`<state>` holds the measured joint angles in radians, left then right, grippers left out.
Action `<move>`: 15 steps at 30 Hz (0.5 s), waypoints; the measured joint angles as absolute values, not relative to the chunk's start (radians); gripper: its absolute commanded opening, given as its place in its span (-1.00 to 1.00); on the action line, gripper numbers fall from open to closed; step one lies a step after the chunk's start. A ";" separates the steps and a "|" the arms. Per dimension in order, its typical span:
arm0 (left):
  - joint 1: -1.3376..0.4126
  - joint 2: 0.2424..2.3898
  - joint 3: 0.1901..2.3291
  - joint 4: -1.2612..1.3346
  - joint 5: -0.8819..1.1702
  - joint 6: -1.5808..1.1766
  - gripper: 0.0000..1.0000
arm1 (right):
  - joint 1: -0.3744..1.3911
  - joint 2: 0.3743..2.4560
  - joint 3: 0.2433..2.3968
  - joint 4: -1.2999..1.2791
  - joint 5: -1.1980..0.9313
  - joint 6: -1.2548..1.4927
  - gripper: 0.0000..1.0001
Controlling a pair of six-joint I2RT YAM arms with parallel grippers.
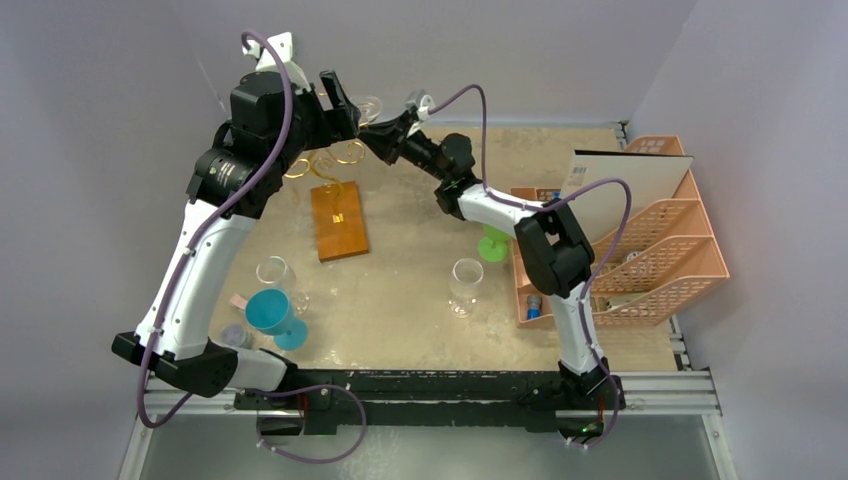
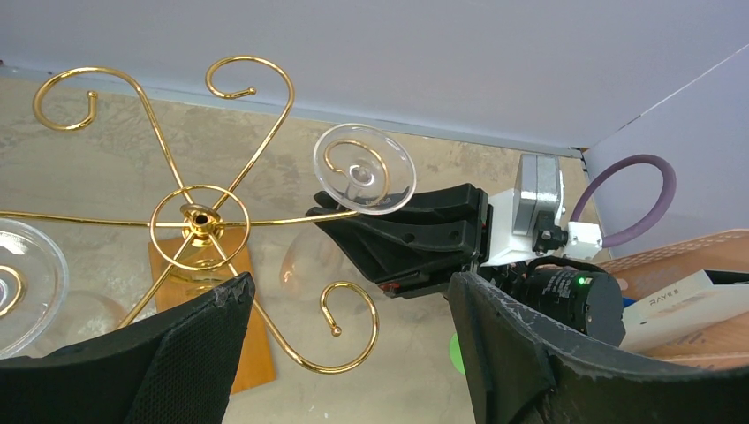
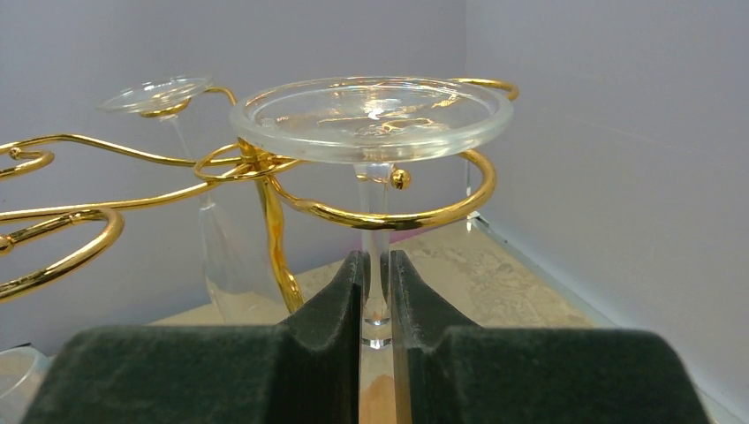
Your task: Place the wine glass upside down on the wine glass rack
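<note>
Fingers first: we are seeing the right fingers (image 3: 331, 300) pinching together on the thin stem of the clear, upside-down wine glass (image 3: 371, 119). Their black pads are pressing it from both sides, just below one curl of the wine glass rack (image 3: 389, 216), a gold wire stand with spiral arms on a thin stem rising from a flat orange-brown wooden base. The glass's stem is passing down through that curl, and its round foot is lying level right over the wire. We are not managing to tell whether the foot is bearing on the curl or sitting just clear of it.

The left fingers (image 2: 194, 353) are standing wide apart, gripping nothing and hovering close to the rack without touching it. A second clear glass (image 3: 159, 93) is hanging upside down from another arm of the rack.

From above, we are seeing the rack standing toward the far left of the sandy surface (image 1: 400, 300), with both arms reaching over its top. Nearer the arm bases, a teal goblet (image 1: 272, 312) and two upright clear glasses (image 1: 466, 282) are standing apart from one another. A small green cup (image 1: 493, 243) is sitting just beside the pink plastic lattice organiser (image 1: 660, 260) at the right edge, where a white board (image 1: 625, 190) is leaning.
</note>
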<state>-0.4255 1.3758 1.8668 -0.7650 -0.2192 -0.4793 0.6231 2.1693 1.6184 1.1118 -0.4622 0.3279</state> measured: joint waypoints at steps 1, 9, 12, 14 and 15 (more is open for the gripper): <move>-0.426 1.376 1.867 -0.765 -0.219 -0.479 0.58 | 0.623 2.167 1.615 1.114 -0.460 0.326 -1.00; -0.426 1.376 1.866 -0.765 -0.216 -0.479 0.58 | 0.621 2.149 1.600 1.124 -0.404 0.305 -1.00; -0.425 1.376 1.866 -0.765 -0.216 -0.479 0.58 | 0.620 2.149 1.597 1.119 -0.380 0.300 -1.00; -0.425 1.376 1.866 -0.765 -0.216 -0.479 0.58 | 0.620 2.149 1.597 1.113 -0.374 0.296 -1.00; -0.425 1.376 1.866 -0.765 -0.215 -0.479 0.58 | 0.620 2.149 1.597 1.108 -0.373 0.295 -1.00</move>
<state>-0.4252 1.3758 1.8660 -0.7647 -0.2153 -0.4793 0.6197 2.1487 1.5970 1.1080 -0.3729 0.2947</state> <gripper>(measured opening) 0.795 0.143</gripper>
